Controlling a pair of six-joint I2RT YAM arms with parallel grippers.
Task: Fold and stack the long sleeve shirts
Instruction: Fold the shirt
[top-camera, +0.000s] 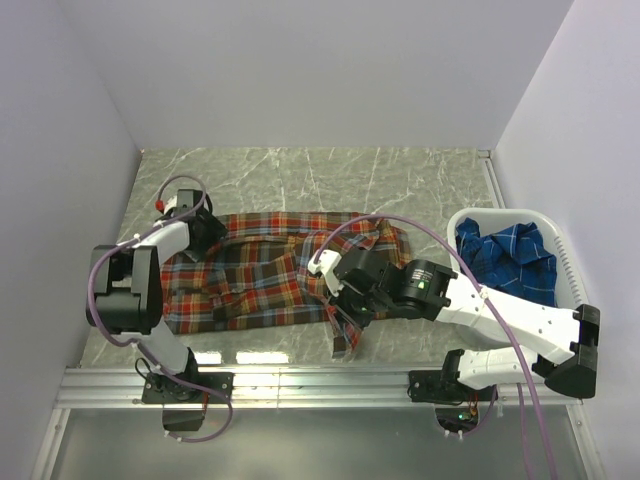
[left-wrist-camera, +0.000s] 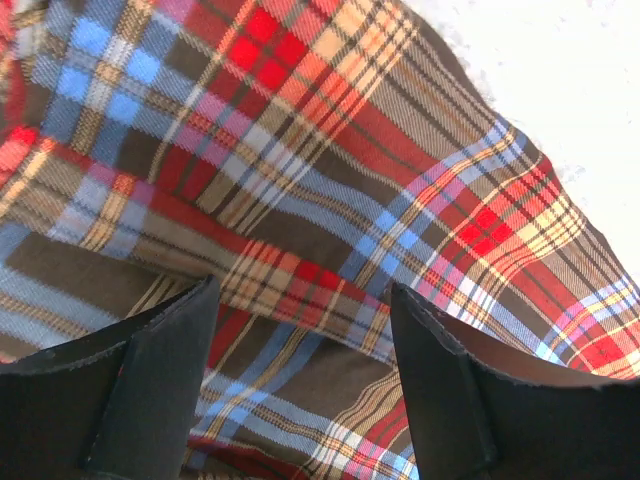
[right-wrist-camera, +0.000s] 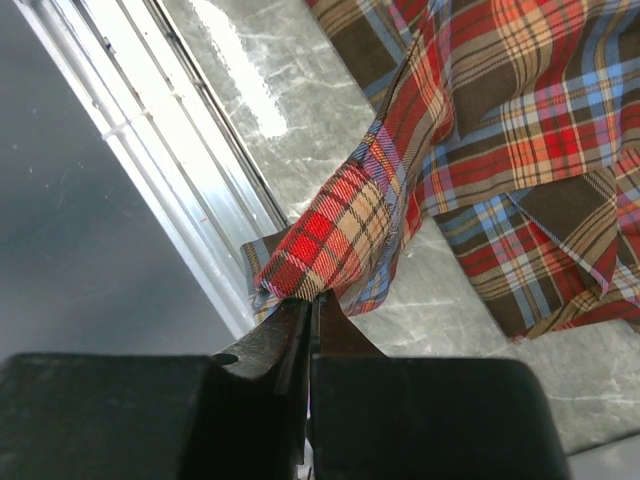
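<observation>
The red-orange plaid long sleeve shirt (top-camera: 250, 285) lies spread across the marble table, with folds along its right side. My left gripper (top-camera: 210, 232) is low over the shirt's far left corner. In the left wrist view its jaws (left-wrist-camera: 300, 295) stand apart just above the plaid cloth (left-wrist-camera: 330, 150), and nothing is pinched between them. My right gripper (right-wrist-camera: 310, 298) is shut on the cuff end of a sleeve (right-wrist-camera: 340, 235), held near the table's front edge (top-camera: 342, 340). The bright blue long sleeve shirt (top-camera: 505, 255) lies crumpled in the basket.
The white plastic basket (top-camera: 565, 255) stands at the right, against the wall. A metal rail (top-camera: 300, 385) runs along the near table edge, close beside the held cuff. White walls enclose the table on the left, right and back.
</observation>
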